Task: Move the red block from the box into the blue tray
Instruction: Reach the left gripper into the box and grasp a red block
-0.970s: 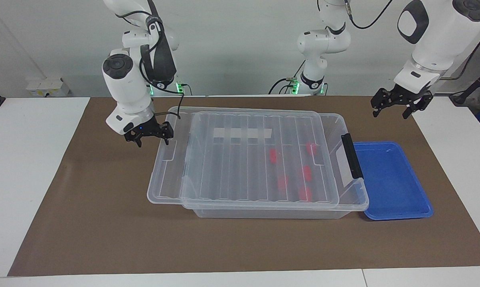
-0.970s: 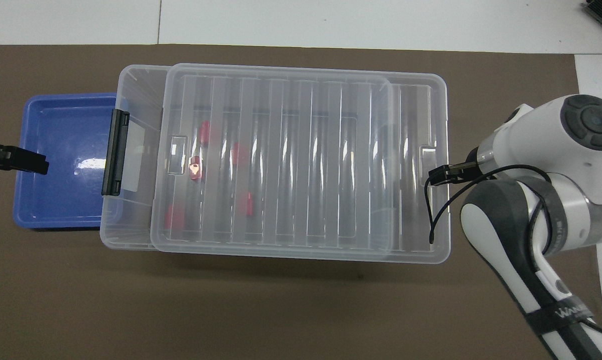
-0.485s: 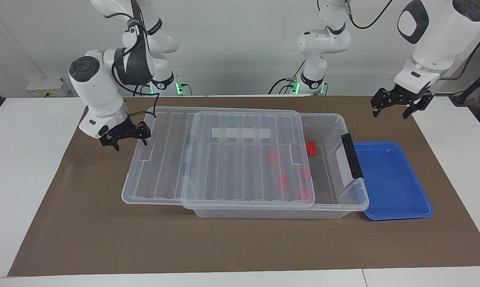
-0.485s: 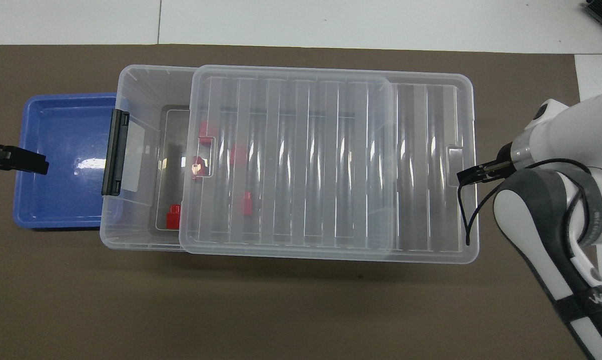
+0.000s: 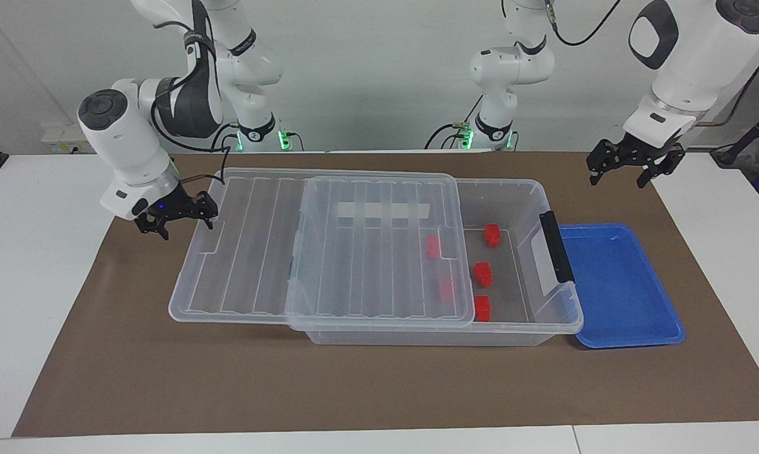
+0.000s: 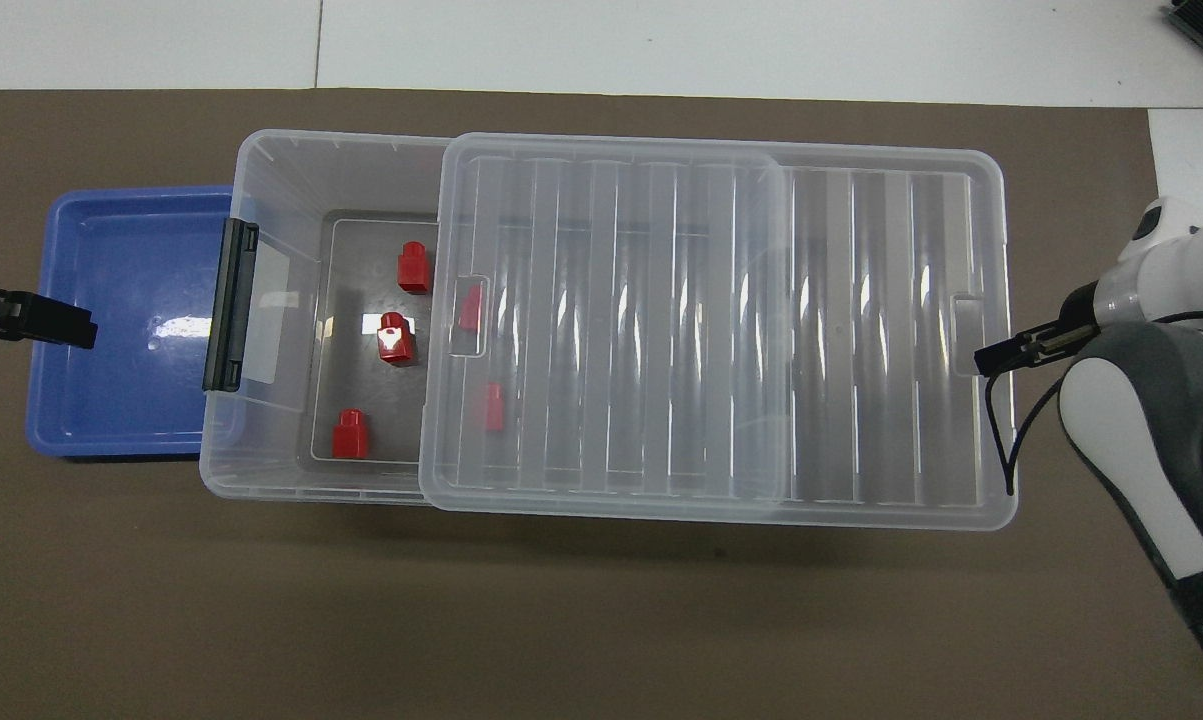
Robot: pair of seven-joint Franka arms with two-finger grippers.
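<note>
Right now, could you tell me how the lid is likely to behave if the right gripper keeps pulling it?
The lid looks thin and ribbed, so probably light and somewhat flexible. Overhanging the box near the right gripper, it may tip.

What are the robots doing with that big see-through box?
The right tool is at the end of the lid of the box, with the lid slid partway off toward the right arm's end of the table. Three red blocks lie uncovered inside; two more show through the lid. The blue tray beside the box has nothing in it. The left tool waits, open, in the air near the tray.
</note>
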